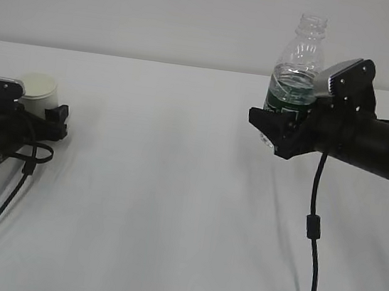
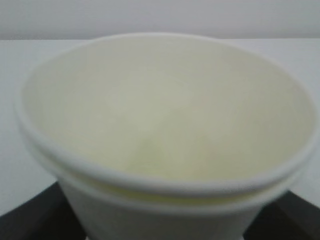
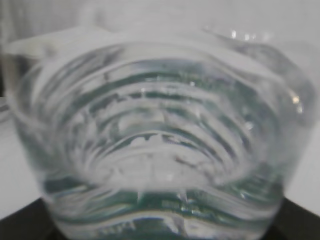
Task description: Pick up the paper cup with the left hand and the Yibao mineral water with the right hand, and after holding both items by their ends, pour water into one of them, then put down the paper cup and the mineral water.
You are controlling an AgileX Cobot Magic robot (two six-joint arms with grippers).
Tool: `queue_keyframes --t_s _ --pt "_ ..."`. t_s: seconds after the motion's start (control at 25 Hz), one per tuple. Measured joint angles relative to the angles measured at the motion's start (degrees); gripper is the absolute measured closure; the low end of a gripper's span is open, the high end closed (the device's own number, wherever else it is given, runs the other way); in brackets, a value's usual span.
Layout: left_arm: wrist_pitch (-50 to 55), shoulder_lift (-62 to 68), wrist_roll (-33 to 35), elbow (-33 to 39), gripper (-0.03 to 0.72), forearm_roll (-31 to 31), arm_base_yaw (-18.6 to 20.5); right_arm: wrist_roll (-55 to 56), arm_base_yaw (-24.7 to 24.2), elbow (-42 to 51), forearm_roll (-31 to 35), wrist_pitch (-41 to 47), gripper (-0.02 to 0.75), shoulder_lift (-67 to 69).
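One paper cup sat at the far left of the white counter, between the fingers of the left end effector; whether those fingers pinched it could not be told. One Yibao mineral water stood upright off the counter, pinched low down by the right end effector. Each of the two arms trailed one black cable.

Bare test bench, plain white table, blank grey wall
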Motion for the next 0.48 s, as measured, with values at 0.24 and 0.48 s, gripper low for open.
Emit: queue_keyframes --t_s 0.24,0.48 --pt "0.9 0.1 -0.1 -0.5 0.092 0.0 0.0 0.0 0.1 0.0 -0.1 -0.1 0.241 0.0" --pt "1.2 0.1 -0.1 -0.9 0.095 0.3 0.7 0.2 0.1 0.0 -0.2 -0.1 0.241 0.0"
